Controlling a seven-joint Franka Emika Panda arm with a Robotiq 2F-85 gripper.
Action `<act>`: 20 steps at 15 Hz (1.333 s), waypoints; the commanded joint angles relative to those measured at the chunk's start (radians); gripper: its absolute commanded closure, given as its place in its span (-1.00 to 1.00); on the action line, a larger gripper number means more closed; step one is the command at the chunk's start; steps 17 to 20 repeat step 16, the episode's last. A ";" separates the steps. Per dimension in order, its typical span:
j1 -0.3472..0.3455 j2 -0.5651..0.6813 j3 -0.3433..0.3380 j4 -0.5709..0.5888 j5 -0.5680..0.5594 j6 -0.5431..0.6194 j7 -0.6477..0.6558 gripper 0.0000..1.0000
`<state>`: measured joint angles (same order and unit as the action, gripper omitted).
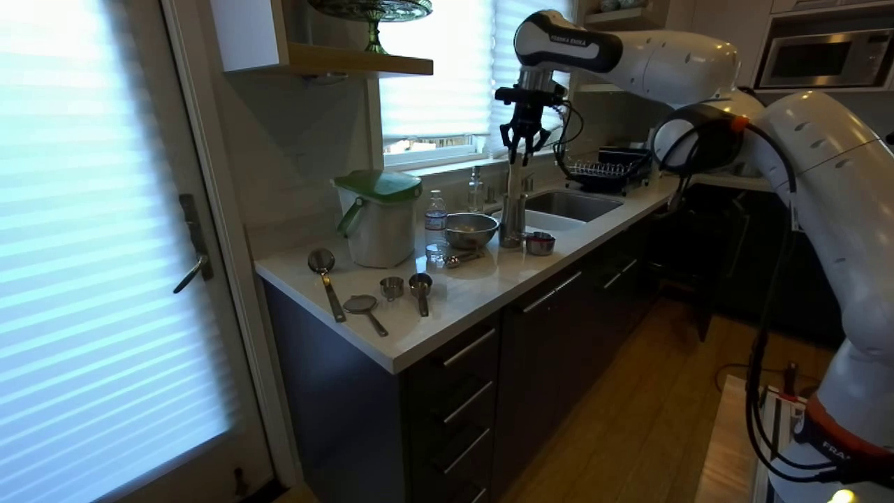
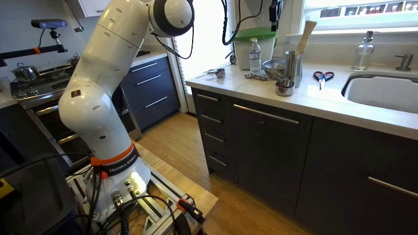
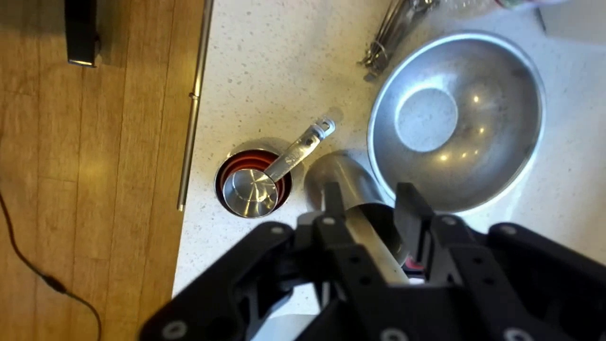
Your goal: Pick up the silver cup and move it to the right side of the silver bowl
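Note:
The silver cup [image 1: 512,223] is a tall, slim metal tumbler upright on the counter, with a wooden utensil [image 2: 305,37] sticking up out of it. The cup also shows in an exterior view [image 2: 293,70] and in the wrist view [image 3: 348,171]. The silver bowl [image 1: 472,230] stands close beside it; it shows in the wrist view [image 3: 497,118] too. My gripper [image 1: 520,161] is above the cup, by the utensil's top end. In the wrist view my gripper [image 3: 369,194] is open, with cup rim and utensil in line below the gap. Whether it touches the utensil, I cannot tell.
Nested measuring cups [image 3: 251,192] stand beside the cup near the counter's front edge. A water bottle [image 2: 255,56], measuring spoons [image 2: 256,76] and a green-lidded bin [image 1: 380,220] are around the bowl. Scissors [image 2: 322,78] and a sink [image 2: 382,91] are on the cup's other side.

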<state>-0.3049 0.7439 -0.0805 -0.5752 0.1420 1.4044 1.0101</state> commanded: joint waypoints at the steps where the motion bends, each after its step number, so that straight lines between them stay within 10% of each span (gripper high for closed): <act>1: 0.008 -0.095 0.020 -0.043 -0.008 -0.098 -0.175 -0.39; 5: 0.000 -0.163 0.033 -0.052 -0.002 -0.195 -0.384 -0.95; 11: -0.047 -0.223 0.032 -0.060 0.001 -0.312 -0.752 -0.99; 20: -0.021 -0.187 0.019 -0.011 0.000 -0.280 -0.663 -1.00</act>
